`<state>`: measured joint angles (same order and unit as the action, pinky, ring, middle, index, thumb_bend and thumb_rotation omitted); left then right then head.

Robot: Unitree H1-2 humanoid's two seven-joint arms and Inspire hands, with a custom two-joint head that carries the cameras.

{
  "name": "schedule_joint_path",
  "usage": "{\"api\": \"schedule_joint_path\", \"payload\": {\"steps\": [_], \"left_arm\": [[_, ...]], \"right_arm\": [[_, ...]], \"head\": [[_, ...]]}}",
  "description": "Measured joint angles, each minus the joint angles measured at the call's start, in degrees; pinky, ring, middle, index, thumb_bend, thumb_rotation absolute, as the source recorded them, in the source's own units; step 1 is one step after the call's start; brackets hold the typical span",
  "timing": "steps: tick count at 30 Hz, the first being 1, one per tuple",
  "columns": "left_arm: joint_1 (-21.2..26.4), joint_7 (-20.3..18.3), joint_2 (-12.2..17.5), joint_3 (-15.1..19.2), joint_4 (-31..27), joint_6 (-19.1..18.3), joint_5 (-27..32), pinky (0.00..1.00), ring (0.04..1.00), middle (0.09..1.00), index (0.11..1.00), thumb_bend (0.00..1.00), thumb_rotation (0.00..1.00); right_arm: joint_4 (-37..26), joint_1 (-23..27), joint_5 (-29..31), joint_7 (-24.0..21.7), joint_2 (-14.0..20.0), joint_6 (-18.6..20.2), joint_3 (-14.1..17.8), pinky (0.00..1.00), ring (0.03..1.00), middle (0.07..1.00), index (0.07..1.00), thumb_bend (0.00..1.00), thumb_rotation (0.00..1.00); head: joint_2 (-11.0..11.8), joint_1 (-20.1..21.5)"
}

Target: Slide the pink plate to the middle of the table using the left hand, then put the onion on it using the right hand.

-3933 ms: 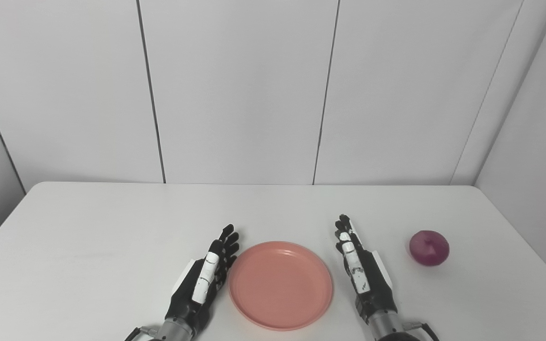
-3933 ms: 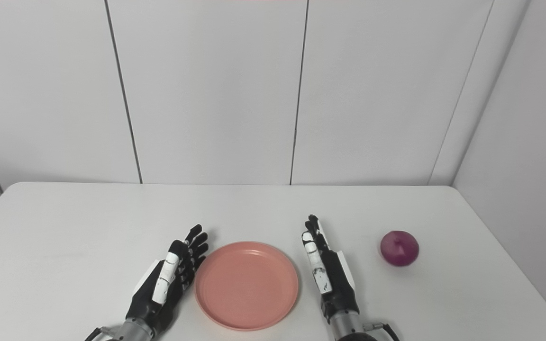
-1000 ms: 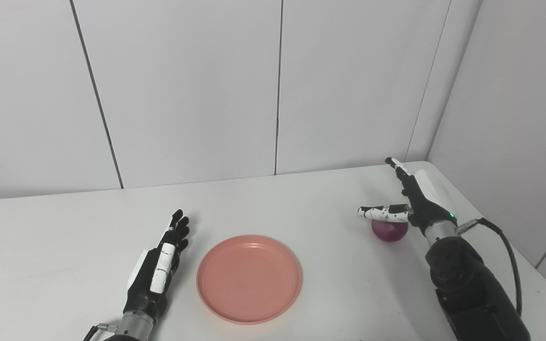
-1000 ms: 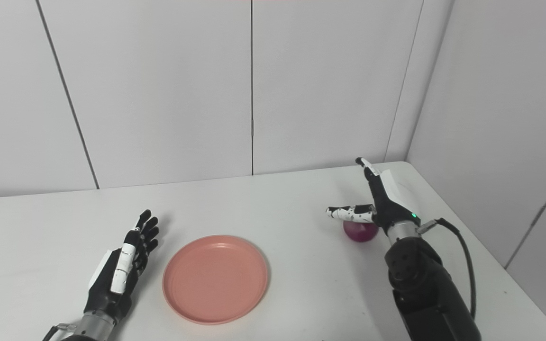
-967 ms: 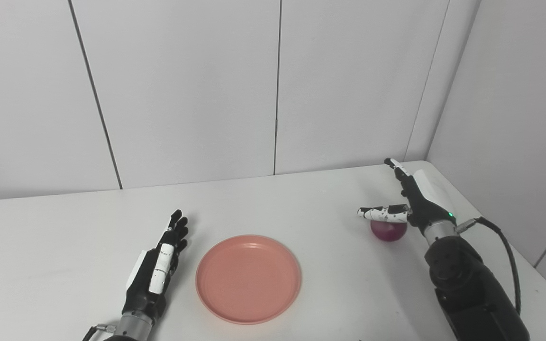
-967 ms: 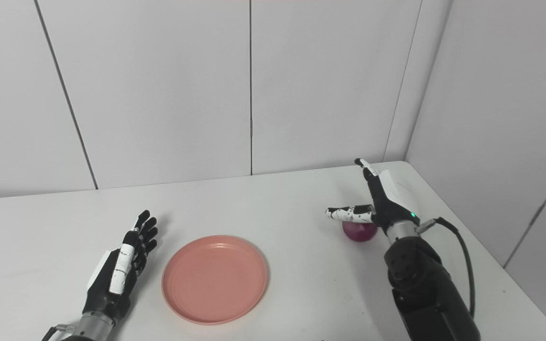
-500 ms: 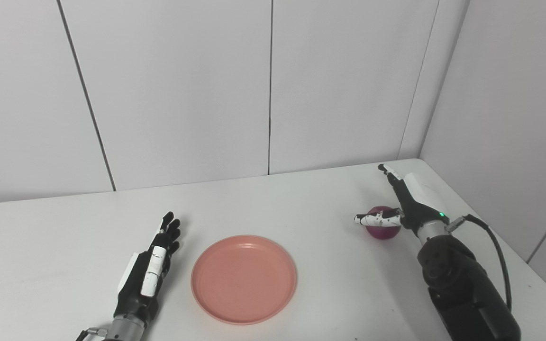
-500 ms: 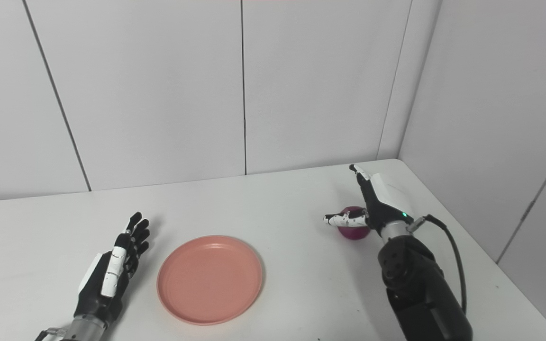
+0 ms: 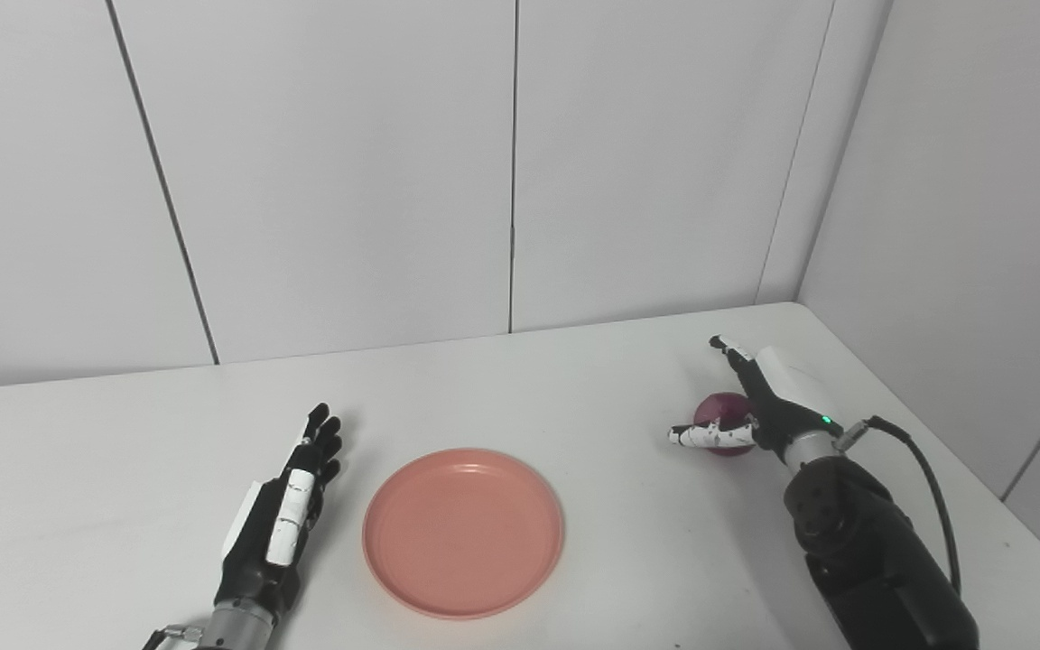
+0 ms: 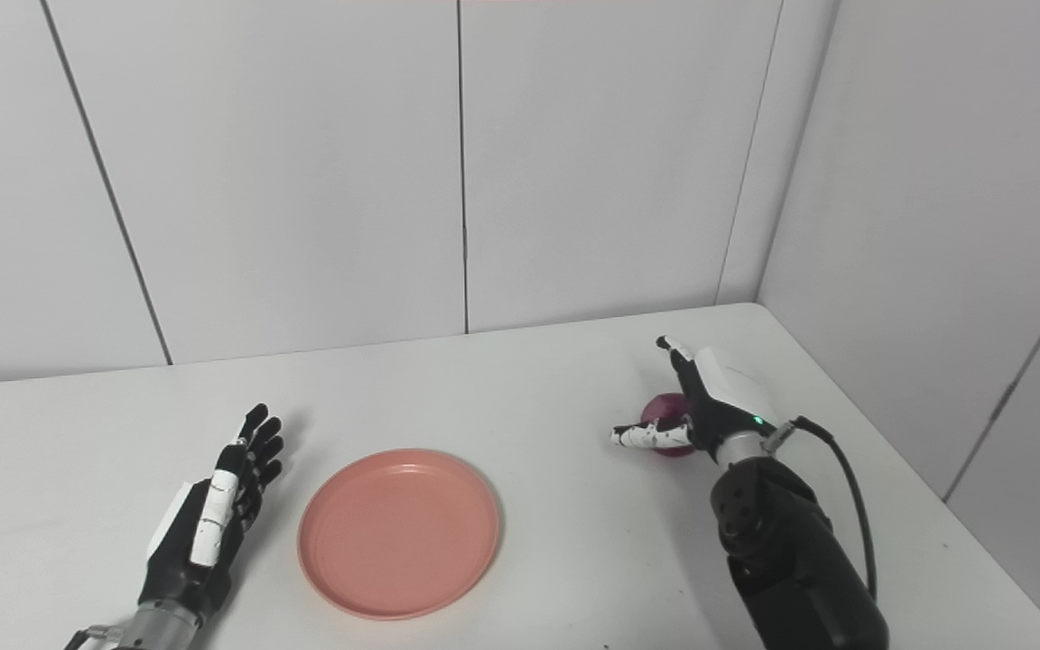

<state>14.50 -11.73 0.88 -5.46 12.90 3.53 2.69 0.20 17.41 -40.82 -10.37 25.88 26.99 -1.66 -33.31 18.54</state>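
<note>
In the left eye view, the right hand [image 9: 759, 402] is spread open around the purple onion [image 9: 719, 411] near the table's [image 9: 574, 388] right edge, thumb in front, fingers behind, not yet closed. In the right eye view, the left hand [image 10: 208, 524] lies flat and open, holding nothing, just left of the pink plate [image 10: 398, 533].

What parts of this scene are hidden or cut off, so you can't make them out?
- Onion: its near side sits behind the right hand in both eye views, so contact can't be judged.
- Left hand: wrist cut off by the bottom edge.
- Table: near edge and left side run out of frame.
</note>
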Motion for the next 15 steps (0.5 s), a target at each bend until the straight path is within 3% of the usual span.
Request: {"api": "schedule_joint_path", "payload": {"steps": [4,15], "left_arm": [[0.0,-0.1,0.0,0.0,-0.2,0.0,0.0,1.0,1.0,0.997,1.0,0.82,1.0],[-0.1,-0.2,0.0,-0.1,-1.6,-0.3,0.0,1.0,1.0,1.0,1.0,0.82,1.0]], "right_arm": [[1.4,0.1,-0.1,0.0,0.0,0.0,0.0,0.7,0.81,0.87,0.874,0.87,0.23],[3.1,0.4,-1.2,-0.9,-1.0,0.0,0.5,0.67,0.798,0.842,0.857,0.84,0.13]], "head": [[-0.1,-0.1],[-0.4,0.0]]}}
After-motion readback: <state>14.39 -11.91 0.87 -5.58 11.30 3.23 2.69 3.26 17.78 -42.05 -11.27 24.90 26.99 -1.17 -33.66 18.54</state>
